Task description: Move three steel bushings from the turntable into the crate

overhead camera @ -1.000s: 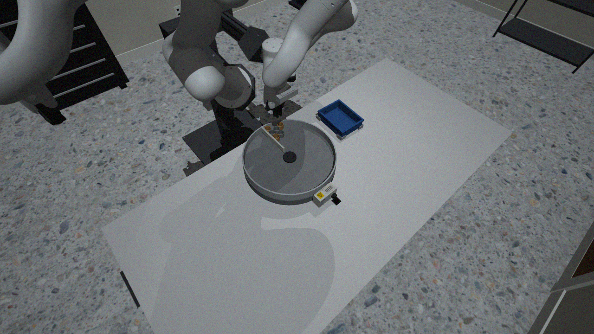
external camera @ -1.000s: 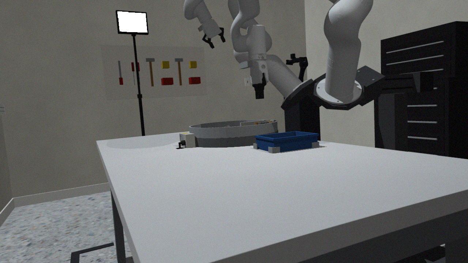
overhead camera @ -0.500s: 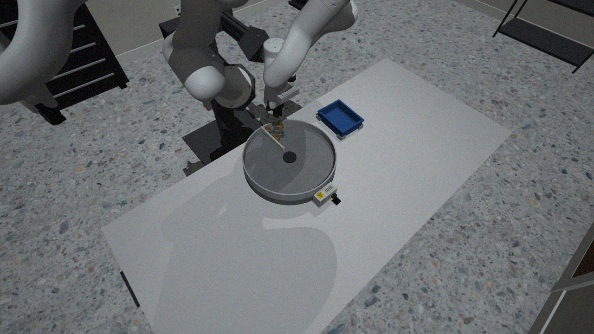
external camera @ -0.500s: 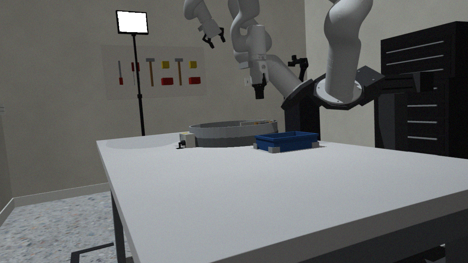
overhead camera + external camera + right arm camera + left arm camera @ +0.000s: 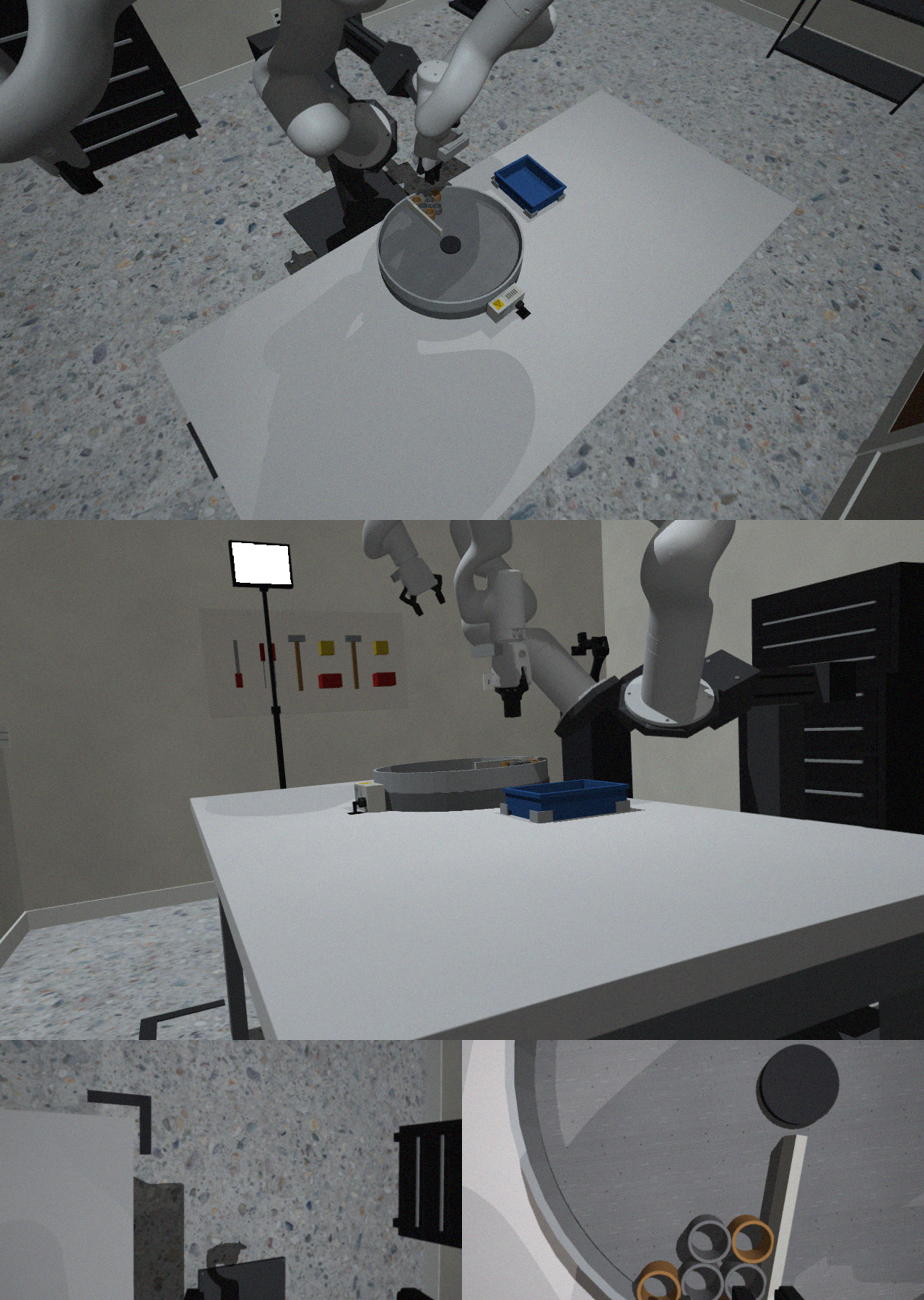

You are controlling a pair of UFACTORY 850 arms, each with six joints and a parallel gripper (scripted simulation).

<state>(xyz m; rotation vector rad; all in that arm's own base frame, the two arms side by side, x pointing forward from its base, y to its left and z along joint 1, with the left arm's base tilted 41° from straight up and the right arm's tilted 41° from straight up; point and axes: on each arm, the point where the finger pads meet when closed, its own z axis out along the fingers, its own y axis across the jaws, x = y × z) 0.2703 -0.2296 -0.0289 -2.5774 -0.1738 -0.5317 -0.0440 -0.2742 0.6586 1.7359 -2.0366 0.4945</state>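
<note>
Left wrist view: grey steel bushings [image 5: 437, 211] [image 5: 709, 1222] are standing on the turntable [image 5: 450, 306] [image 5: 445, 782] [image 5: 543, 1184]; left gripper [image 5: 431, 173] [image 5: 512, 712] [image 5: 764, 1293] is hovering above, fingers slightly apart. Right gripper [image 5: 88, 185] [image 5: 431, 607] [image 5: 299, 1294] is hanging wide open. Crate [image 5: 530, 187] [image 5: 568, 805] is sitting level.

We see a yellow warning triangle sign [image 5: 498, 303] on the pale box [image 5: 505, 302] [image 5: 369, 797] at the turntable's rim [image 5: 450, 302] [image 5: 445, 781]. We can make out no lettering, brand or number anywhere in the four views.

Pale table [image 5: 620, 258] [image 5: 517, 895] [image 5: 487, 1148] [image 5: 65, 1159] under turntable [image 5: 413, 303] [image 5: 426, 781] [image 5: 527, 1112] and crate [image 5: 548, 201] [image 5: 568, 803]
</note>
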